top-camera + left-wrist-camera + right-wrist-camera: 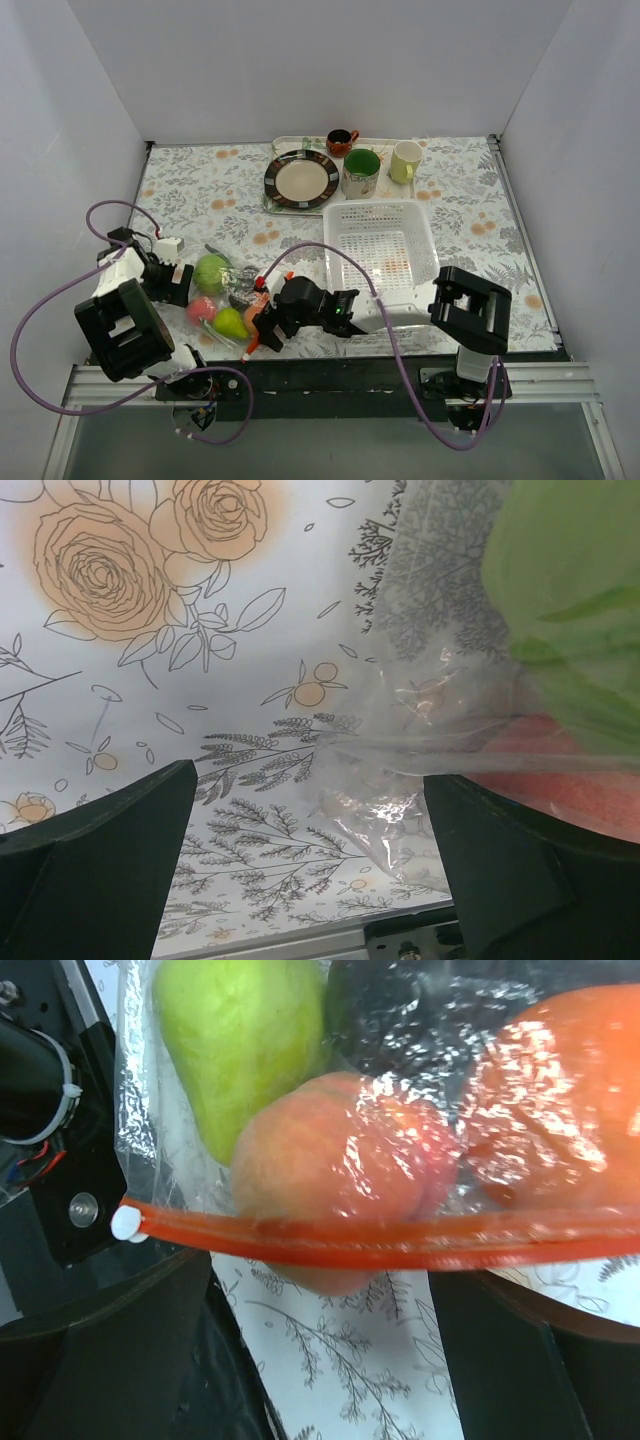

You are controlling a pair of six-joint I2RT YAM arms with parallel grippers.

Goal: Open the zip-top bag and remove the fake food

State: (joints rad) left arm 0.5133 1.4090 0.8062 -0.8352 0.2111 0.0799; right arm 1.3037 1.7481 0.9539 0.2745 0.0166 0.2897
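Note:
The zip-top bag (pixel 226 297) lies at the near left of the table with the fake food inside: green apple (pixel 211 272), pear (pixel 230 322), pink peach (pixel 200 308), dark piece (pixel 242 295). My left gripper (pixel 181 284) is open at the bag's left side. In the left wrist view the clear plastic corner (pixel 430 810) lies between the open gripper's (pixel 310 880) fingers, with apple (pixel 580 590) and peach (pixel 580 770) beyond. My right gripper (pixel 266 325) is open at the orange-red zip strip (pixel 400 1245). Its wrist view shows the gripper (pixel 320 1360), pear (pixel 235 1040), peach (pixel 340 1160) and orange (pixel 570 1100).
A white lattice basket (pixel 380 245) stands right of the bag, close to the right arm. A tray at the back holds a plate (pixel 302 179), a green cup (pixel 361 172), a pale mug (pixel 405 160) and a dark red cup (pixel 341 142). The table's near edge lies just on the near side of both grippers.

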